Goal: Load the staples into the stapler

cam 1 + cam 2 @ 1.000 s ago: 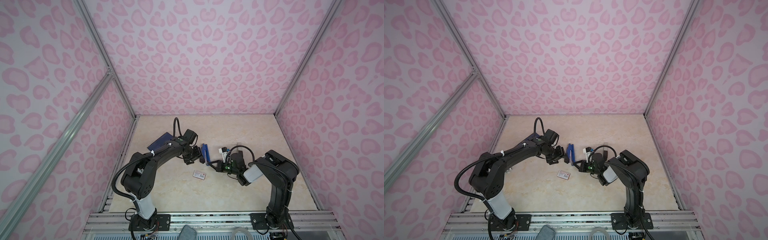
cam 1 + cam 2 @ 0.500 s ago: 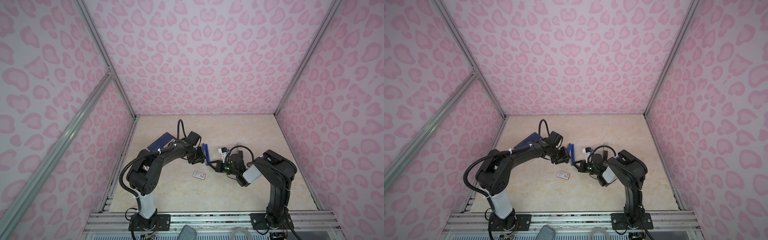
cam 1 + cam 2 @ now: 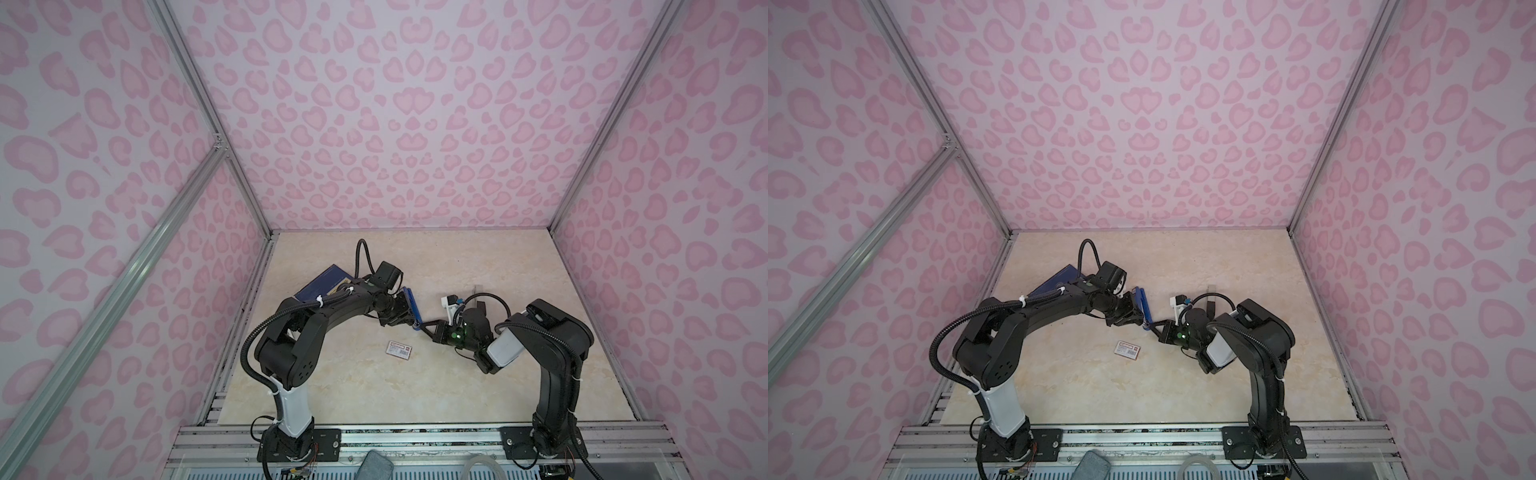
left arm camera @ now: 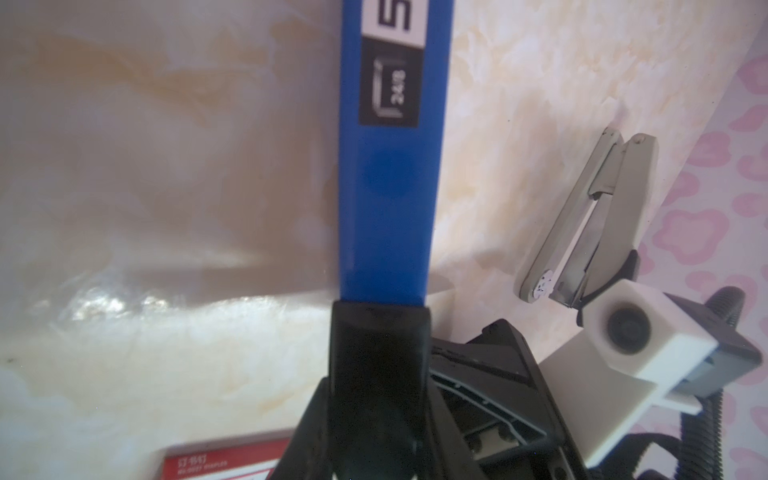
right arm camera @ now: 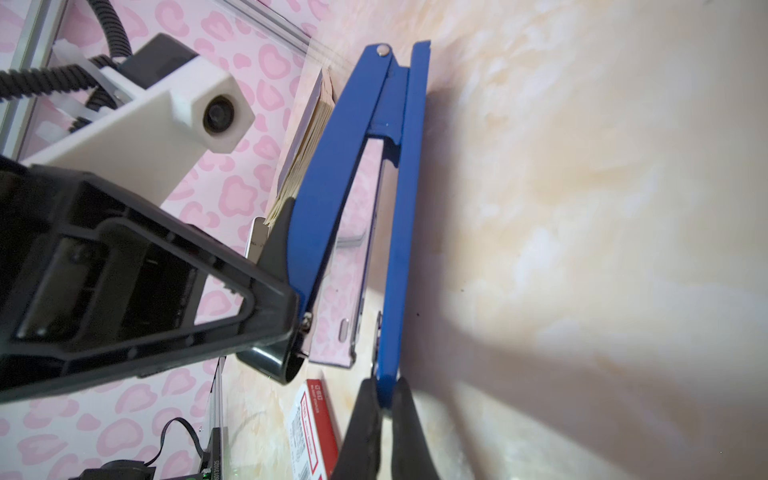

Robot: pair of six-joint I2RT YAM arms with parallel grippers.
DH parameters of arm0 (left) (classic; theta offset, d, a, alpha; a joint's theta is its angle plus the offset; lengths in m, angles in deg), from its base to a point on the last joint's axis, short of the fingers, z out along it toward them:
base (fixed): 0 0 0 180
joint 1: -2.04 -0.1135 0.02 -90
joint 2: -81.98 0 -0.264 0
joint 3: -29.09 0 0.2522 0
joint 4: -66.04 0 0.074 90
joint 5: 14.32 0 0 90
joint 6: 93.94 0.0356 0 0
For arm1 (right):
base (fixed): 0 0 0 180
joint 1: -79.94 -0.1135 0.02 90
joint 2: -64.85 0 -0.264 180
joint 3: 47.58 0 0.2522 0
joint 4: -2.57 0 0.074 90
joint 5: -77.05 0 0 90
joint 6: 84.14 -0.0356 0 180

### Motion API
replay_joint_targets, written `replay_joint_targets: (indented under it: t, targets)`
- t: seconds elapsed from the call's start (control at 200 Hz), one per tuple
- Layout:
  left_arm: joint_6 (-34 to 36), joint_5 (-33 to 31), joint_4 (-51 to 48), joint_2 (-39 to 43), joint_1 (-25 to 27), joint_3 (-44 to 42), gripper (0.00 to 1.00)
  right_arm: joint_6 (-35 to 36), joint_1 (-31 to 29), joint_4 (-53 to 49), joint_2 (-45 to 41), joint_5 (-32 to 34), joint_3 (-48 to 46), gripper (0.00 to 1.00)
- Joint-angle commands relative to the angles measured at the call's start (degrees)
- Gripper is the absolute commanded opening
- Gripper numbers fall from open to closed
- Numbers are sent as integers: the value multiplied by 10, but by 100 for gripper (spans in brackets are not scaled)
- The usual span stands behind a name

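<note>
The blue stapler (image 3: 411,303) (image 3: 1143,305) stands hinged open on its side between my two grippers. My left gripper (image 3: 406,312) (image 3: 1133,313) is shut on its upper blue arm (image 4: 390,187), near the metal magazine (image 5: 365,266). At the near end, my right gripper (image 5: 384,388) (image 3: 420,326) pinches the tip of the blue base (image 5: 401,208). The staples' white sleeve with red label and barcode (image 3: 399,348) (image 3: 1128,348) (image 5: 316,432) lies flat on the table just in front of the stapler. The staple strips themselves do not show.
A dark blue booklet (image 3: 328,282) (image 3: 1059,278) lies at the back left under the left arm. A grey stapler-like tool (image 4: 582,216) (image 3: 477,291) lies behind the right wrist. Pink patterned walls enclose the beige table (image 3: 374,395).
My left gripper has moved right onto the stapler and narrowed its jaws around the upper arm. The right gripper has stayed on the base's tip.
</note>
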Motion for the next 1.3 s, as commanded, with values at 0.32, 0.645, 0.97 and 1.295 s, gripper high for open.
replay_joint_targets:
  t: [0.32, 0.645, 0.97, 1.295]
  targets:
    - [-31, 28, 22, 1, 2, 3, 4, 2, -2, -52, 14, 17, 18, 11]
    - [-24, 35, -19, 7, -43, 46, 4, 19, 0, -75, 28, 17, 10, 0]
    - [10, 61, -70, -10, -119, 155, 4, -16, 6, 34, 67, -16, -52, 0]
    - [27, 87, -80, -70, -175, 231, 4, -39, 20, 99, 88, -30, -93, 0]
